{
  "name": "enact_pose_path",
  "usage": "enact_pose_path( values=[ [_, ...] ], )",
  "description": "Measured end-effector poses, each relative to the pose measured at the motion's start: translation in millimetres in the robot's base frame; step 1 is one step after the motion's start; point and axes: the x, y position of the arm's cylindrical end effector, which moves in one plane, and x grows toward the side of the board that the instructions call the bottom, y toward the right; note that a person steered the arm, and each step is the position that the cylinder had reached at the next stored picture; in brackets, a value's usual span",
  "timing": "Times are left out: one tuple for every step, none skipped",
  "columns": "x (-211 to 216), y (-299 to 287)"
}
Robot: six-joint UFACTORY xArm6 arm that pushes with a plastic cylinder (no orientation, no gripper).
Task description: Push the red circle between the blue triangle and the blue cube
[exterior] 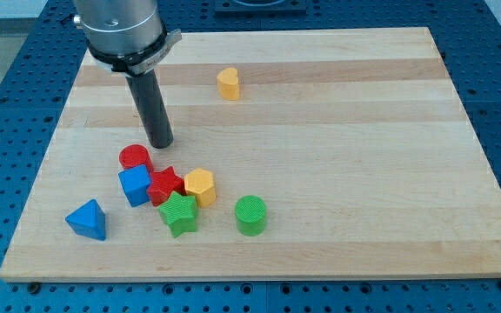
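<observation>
position of my tip (161, 143) is chosen at 1 o'clock of the red circle (134, 157), almost touching, so that the circle, now pressed against the blue cube (134, 185), can be driven toward the blue triangle (88, 218) at 7 o'clock; no jaws exist on the rod.

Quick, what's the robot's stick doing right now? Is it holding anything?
My tip: no gripper, just a rod, so it holds nothing. It sits just above the red circle, toward the view's top; whether they touch cannot be told.
</observation>
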Motion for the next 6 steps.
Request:
enact_pose_path(
  values=[
    [28.1,-13.9],
    [51.0,-33.0],
    [66.1,-29.8],
    [62.7,6.7],
    [27.7,17.1],
    [5.7,4.7]
  ],
)
